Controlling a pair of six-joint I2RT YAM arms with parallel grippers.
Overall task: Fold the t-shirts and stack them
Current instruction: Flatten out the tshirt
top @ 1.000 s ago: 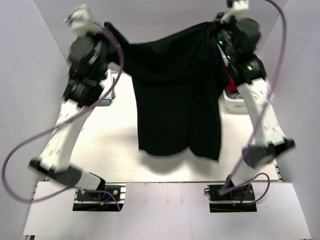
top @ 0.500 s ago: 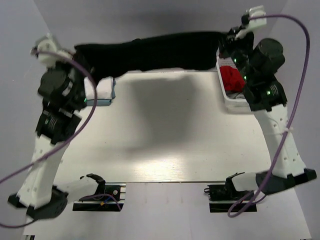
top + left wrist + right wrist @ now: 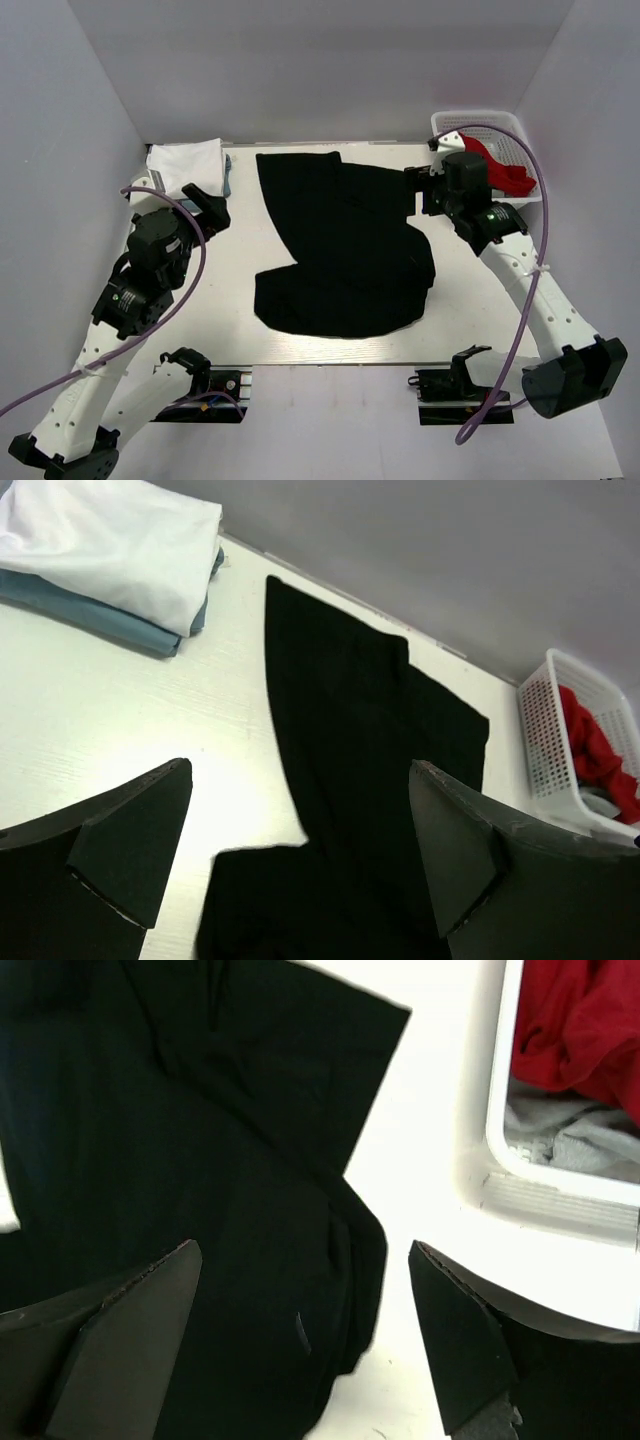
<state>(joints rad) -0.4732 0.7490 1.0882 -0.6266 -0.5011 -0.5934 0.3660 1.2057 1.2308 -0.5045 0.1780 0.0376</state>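
The black t-shirt [image 3: 340, 250] lies spread on the table, rumpled, with its lower part bunched toward the near edge. In the right wrist view the black t-shirt [image 3: 180, 1110] shows a small blue mark [image 3: 303, 1332] near its right edge. A folded white t-shirt [image 3: 185, 160] rests on a blue-grey one [image 3: 228, 178] at the back left. My left gripper [image 3: 207, 207] stands open to the left of the black shirt and holds nothing. My right gripper [image 3: 418, 190] stands open at the shirt's right edge, also with nothing in it. In both wrist views black cloth is in sight.
A white mesh basket [image 3: 520, 135] with red cloth [image 3: 505, 170] stands at the back right; its rim [image 3: 560, 1195] lies close to my right gripper. Grey walls enclose the table on three sides. The folded stack [image 3: 110, 540] sits ahead and left of my left gripper.
Both grippers held the black t-shirt stretched in the air between them; they have opened, the shirt has dropped flat on the table, and both arms have come down beside it.
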